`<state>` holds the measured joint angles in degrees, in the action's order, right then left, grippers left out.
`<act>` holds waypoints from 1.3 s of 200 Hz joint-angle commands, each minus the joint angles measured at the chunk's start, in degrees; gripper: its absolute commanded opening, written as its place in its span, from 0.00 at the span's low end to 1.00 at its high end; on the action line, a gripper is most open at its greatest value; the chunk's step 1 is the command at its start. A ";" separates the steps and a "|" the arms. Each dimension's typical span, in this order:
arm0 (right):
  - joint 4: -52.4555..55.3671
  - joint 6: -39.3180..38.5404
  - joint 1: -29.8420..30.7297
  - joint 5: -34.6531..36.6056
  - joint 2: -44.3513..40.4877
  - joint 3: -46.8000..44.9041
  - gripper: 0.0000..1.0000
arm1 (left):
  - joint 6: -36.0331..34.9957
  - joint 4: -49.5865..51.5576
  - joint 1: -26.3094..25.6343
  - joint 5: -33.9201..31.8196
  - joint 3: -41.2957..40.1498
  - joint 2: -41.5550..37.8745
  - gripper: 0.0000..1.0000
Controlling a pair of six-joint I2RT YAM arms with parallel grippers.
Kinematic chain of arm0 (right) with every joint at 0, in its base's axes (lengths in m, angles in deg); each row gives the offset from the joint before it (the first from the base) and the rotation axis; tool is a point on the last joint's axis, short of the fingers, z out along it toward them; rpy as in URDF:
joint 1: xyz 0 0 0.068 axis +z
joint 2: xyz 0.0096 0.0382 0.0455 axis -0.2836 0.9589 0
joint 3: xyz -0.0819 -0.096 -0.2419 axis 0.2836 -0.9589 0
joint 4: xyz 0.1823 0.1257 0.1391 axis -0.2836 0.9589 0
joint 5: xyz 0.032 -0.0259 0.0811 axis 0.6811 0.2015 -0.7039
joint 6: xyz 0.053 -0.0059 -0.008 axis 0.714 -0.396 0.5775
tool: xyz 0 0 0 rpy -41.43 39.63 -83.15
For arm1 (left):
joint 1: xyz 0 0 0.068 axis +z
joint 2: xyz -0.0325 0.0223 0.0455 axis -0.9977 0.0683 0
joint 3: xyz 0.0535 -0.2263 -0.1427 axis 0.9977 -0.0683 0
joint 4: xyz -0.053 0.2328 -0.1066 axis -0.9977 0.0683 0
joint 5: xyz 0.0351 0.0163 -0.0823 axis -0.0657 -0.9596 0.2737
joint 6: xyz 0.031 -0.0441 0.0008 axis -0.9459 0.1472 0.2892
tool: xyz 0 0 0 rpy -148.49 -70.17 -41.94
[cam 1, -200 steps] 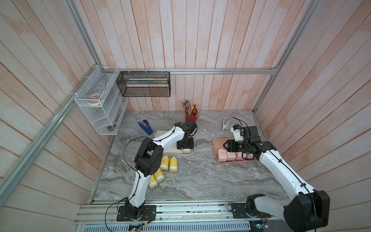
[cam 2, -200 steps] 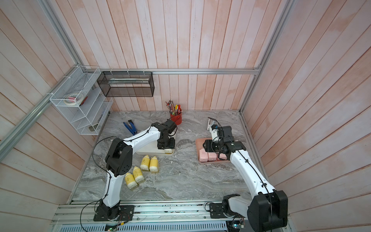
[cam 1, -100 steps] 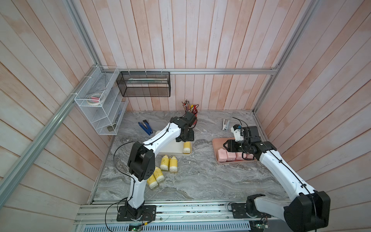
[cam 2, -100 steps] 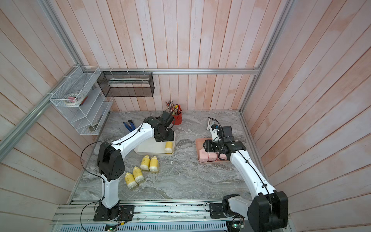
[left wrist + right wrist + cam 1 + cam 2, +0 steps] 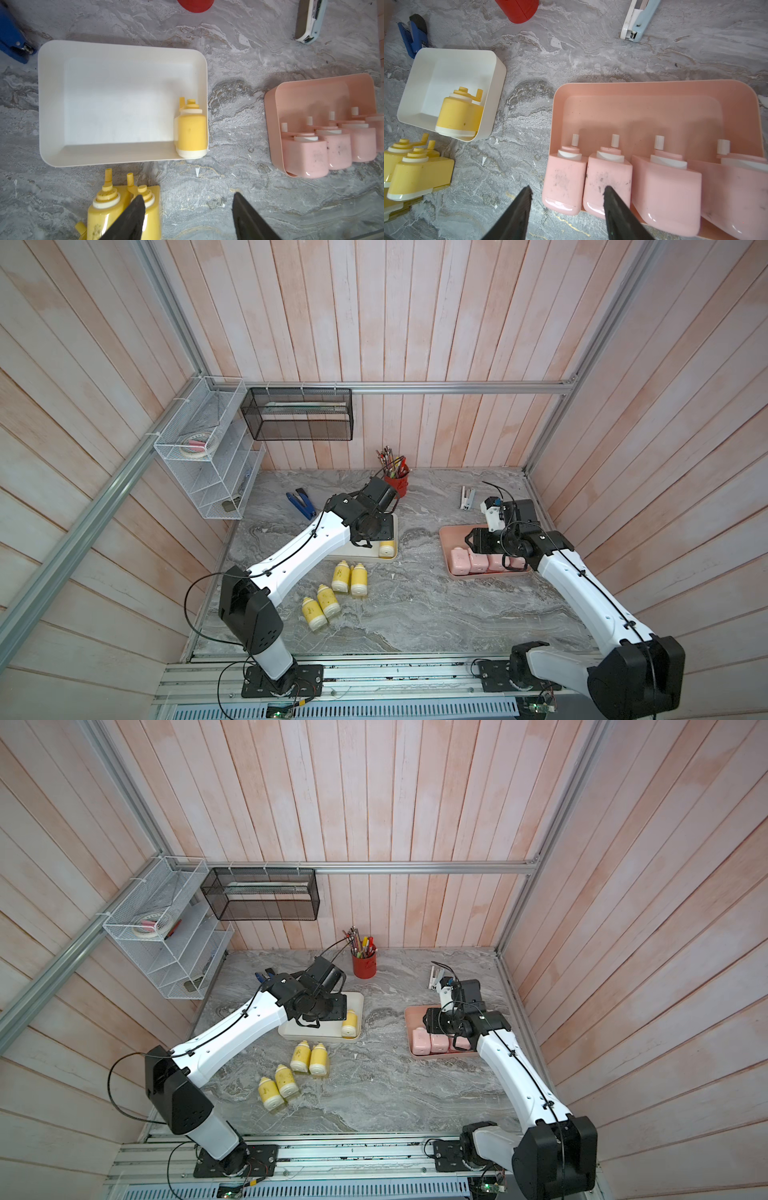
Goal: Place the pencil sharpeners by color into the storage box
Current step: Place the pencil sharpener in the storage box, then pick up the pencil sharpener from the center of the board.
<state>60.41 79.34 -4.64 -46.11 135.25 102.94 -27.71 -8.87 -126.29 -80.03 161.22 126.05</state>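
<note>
- Pencil sharpeners of two colours are seen. One yellow sharpener (image 5: 192,128) lies inside the white box (image 5: 122,48), in its near right corner and against the wall.
- Four more yellow sharpeners are left on the desk (image 5: 415,605), just in front of that box. Two lie side by side (image 5: 359,580), and two more (image 5: 312,613) lie nearer the base of the left arm (image 5: 307,547).
- Four pink sharpeners (image 5: 608,182) are lined up in a touching row along the near side of the pink box (image 5: 654,86). Their small white cranks are turned toward the back wall.
- The left jaws are released: the fingers (image 5: 128,220) stand apart with nothing between them. In both top views the arm's wrist is held above the white box.
- The right jaws are also released and nothing is grasped. The fingers (image 5: 512,216) are held apart above the left end of the pink row.
- A red pencil cup (image 5: 397,483) stands behind the white box, and a blue tool (image 5: 301,504) lies to that box's left.
- A pale blue stapler (image 5: 639,22) lies behind the pink box.
- A white wire rack (image 5: 208,456) and a black mesh basket (image 5: 299,418) are fixed to the walls.
</note>
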 commanded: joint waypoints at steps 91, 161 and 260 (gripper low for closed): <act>-0.27 0.97 -0.32 0.80 2.60 1.23 0.58 | 7.10 0.15 -4.24 0.69 -17.91 -11.61 0.68; -0.66 0.54 -0.31 0.13 3.34 0.62 0.58 | 7.82 -5.36 -4.24 3.90 -22.94 -9.94 0.67; -1.54 -0.09 -0.31 -0.91 5.06 0.40 0.58 | 8.59 -6.07 -3.38 3.84 -24.21 -6.93 0.66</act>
<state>59.71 79.75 -4.64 -46.09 139.60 102.99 -19.93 -14.45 -130.27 -76.08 137.77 118.73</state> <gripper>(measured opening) 0.584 0.664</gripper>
